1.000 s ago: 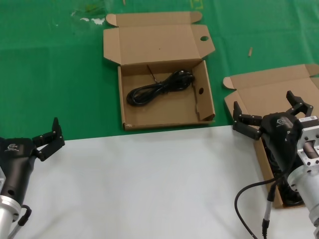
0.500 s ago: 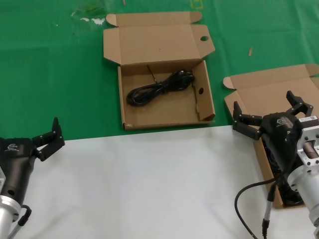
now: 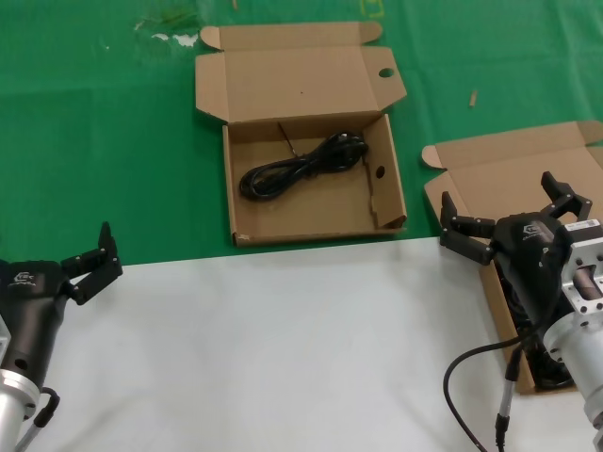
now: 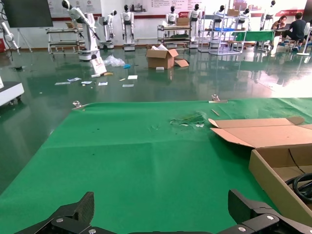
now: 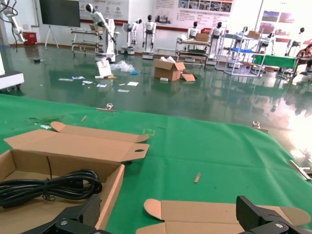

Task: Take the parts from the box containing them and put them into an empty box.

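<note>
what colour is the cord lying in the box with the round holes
Black. The cord lies coiled in the brown box, clearest in the head view.

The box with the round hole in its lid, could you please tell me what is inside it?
One looped black power cord lies on the floor of the holed box. A thin tie strand trails from it. Nothing else shows; the near wall hides a strip of floor.

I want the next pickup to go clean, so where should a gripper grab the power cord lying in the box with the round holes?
Grip the power cord at its bundled middle, coming straight down from above; it lies flat and diagonal, away from the box walls.
</note>
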### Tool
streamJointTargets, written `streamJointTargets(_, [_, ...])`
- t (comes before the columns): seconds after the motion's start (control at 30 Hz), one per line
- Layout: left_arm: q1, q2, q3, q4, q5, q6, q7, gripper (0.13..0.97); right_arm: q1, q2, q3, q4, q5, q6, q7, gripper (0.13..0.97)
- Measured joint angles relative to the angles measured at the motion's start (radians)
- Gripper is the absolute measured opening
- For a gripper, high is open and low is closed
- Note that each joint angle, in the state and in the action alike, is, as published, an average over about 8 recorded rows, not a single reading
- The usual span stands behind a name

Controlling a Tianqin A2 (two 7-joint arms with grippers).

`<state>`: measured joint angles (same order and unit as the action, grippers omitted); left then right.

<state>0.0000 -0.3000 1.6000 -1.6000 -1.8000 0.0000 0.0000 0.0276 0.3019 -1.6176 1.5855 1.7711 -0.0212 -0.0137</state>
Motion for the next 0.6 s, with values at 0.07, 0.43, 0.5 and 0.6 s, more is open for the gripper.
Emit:
streamJointTargets(0.07, [0.0,0.0,0.0,0.0,0.0,0.0,0.0,0.966,0.0,0.0,0.0,0.0,0.0,0.0,0.0,0.966])
streamJointTargets(0.43, [0.0,0.0,0.0,0.0,0.0,0.0,0.0,0.966,0.0,0.0,0.0,0.0,0.0,0.0,0.0,0.966])
streamJointTargets(0.5, [0.0,0.0,0.0,0.0,0.0,0.0,0.0,0.966,0.0,0.0,0.0,0.0,0.0,0.0,0.0,0.966])
streamJointTargets(0.6, [0.0,0.0,0.0,0.0,0.0,0.0,0.0,0.966,0.0,0.0,0.0,0.0,0.0,0.0,0.0,0.966])
